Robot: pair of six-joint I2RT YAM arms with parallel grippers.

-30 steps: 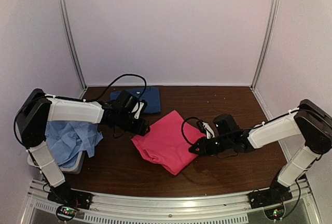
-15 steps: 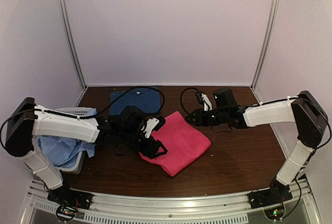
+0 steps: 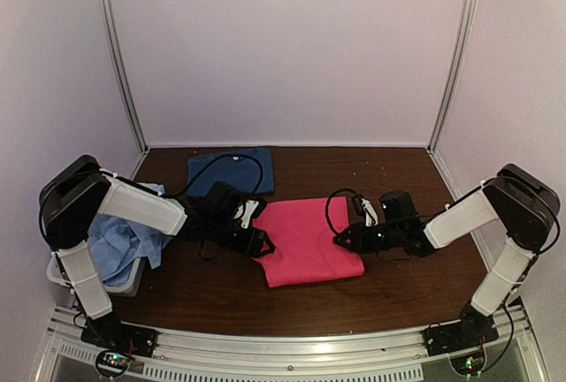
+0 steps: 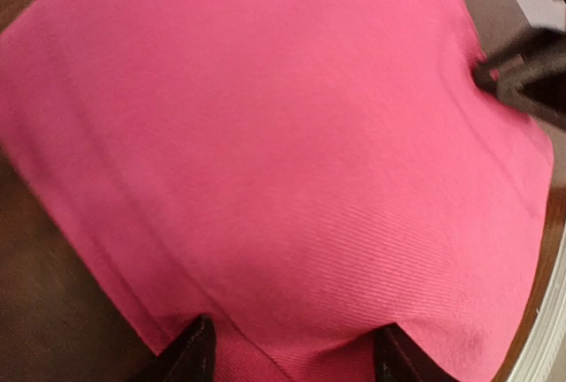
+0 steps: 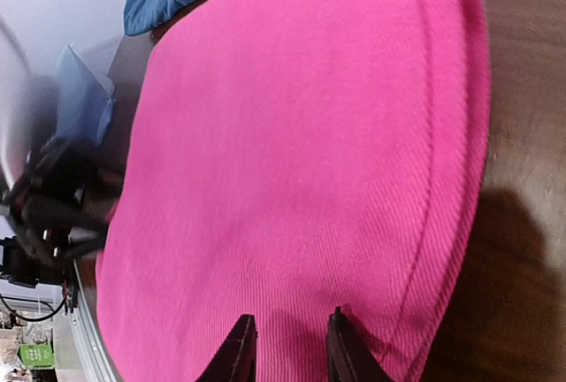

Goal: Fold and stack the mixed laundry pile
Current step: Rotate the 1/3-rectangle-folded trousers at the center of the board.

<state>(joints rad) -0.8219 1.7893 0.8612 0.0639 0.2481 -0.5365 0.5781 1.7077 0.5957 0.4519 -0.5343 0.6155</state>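
On the far left of the dark brown wooden counter, closed in by pale lilac walls with metal rails in the corners, a white basket sits at the near edge. A crumpled light-blue cloth spills over its rim. Further back lies the dark blue T-shirt, folded flat, with a black cable across it. The left tool rests low at the left edge of the pink shirt, its fingers spread wide over the cloth and holding nothing. The shirt lies mid-counter, folded into a smooth, roughly square pad. At its right edge the right tool stands slightly open, flat pink cloth showing in the gap, with nothing visibly gripped.
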